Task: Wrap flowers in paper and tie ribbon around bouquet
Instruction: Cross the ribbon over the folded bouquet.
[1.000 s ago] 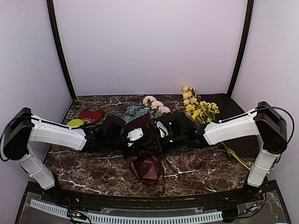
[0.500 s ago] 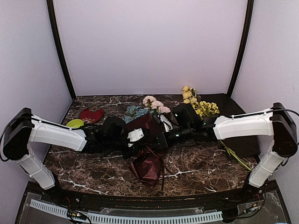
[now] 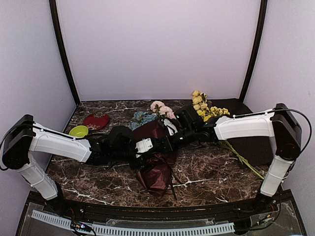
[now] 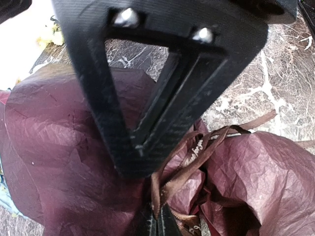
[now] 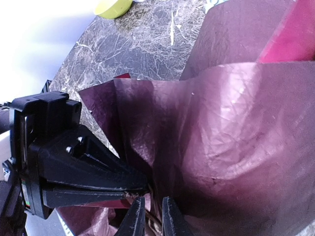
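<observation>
The bouquet lies mid-table, its crinkled burgundy paper [image 3: 156, 174] pinched narrow, with the blue and pink flowers [image 3: 143, 118] at the far end. My left gripper [image 4: 158, 216] is shut on the brown lettered ribbon [image 4: 197, 150] at the pinched neck. My right gripper [image 5: 152, 209] faces it from the other side, tips almost touching the left gripper [image 5: 142, 186]. Its jaws stand a narrow gap apart, with a ribbon strand lying in that gap. Both grippers meet at the neck [image 3: 161, 146] in the top view. The right gripper [image 4: 135, 162] fills the left wrist view.
Yellow-blossomed stems [image 3: 209, 110] lie at the back right over a flat dark maroon sheet [image 3: 251, 142]. A red heart-shaped lump [image 3: 96, 120] and a yellow-green bowl [image 3: 78, 130] sit at the back left. The near table edge runs just below the paper.
The right gripper drew back toward the right, opened, then returned to the bouquet's neck with its jaws slightly open. The left gripper stayed shut at the neck.
</observation>
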